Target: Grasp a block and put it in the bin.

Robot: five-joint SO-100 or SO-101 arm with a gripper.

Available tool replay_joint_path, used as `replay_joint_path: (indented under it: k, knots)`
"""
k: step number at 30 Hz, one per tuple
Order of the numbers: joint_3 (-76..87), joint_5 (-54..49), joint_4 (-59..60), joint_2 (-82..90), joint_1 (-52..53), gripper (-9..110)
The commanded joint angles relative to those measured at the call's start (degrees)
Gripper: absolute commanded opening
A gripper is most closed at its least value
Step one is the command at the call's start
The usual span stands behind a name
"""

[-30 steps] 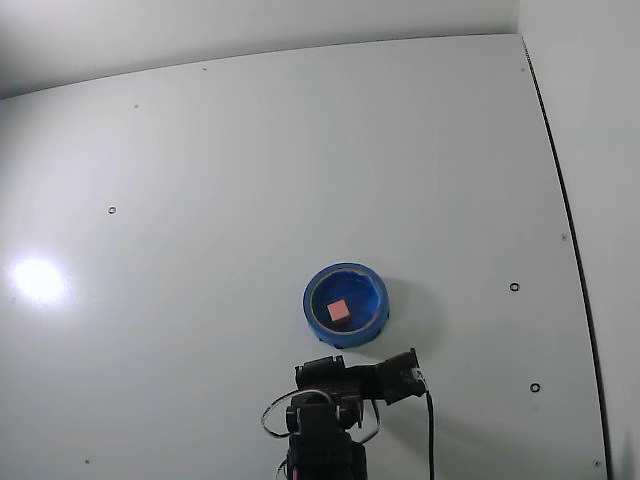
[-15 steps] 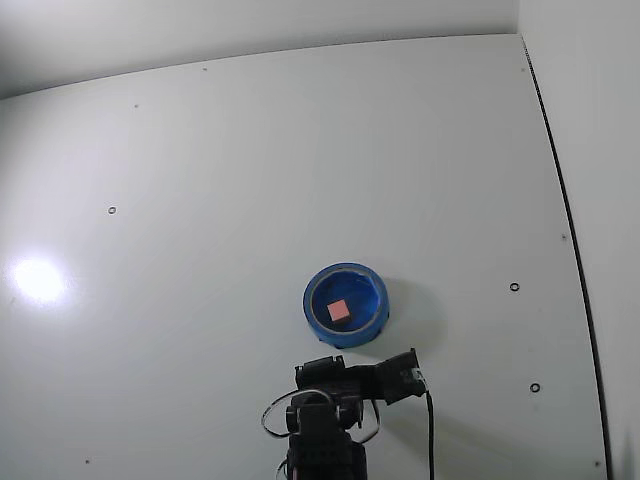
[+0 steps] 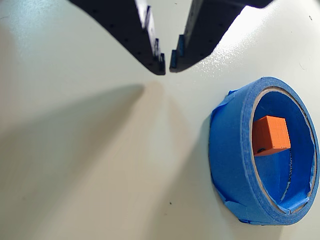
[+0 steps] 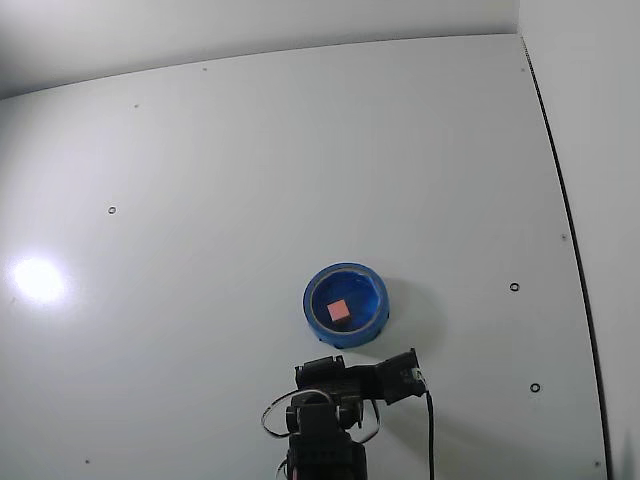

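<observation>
A small salmon-orange block (image 3: 270, 135) lies inside the round blue bin (image 3: 231, 160), at the right of the wrist view. The fixed view shows the same block (image 4: 340, 311) resting on the floor of the bin (image 4: 313, 297). My gripper (image 3: 167, 64) comes in from the top of the wrist view, up and left of the bin and apart from it. Its two black fingers nearly touch at the tips, with nothing between them. In the fixed view the folded black arm (image 4: 345, 385) sits just below the bin.
The white tabletop (image 4: 250, 180) has small screw holes scattered over it. A dark seam (image 4: 565, 220) runs down its right side, and a bright light reflection (image 4: 38, 280) lies at the left. A black cable (image 4: 431, 430) hangs beside the arm.
</observation>
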Motion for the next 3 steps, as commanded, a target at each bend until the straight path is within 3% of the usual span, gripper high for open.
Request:
replay_joint_path:
  k: [1,3]
  knots:
    - [-0.97,0.18,0.09,0.35,0.18,0]
    - [-0.97,0.18,0.09,0.35,0.18,0]
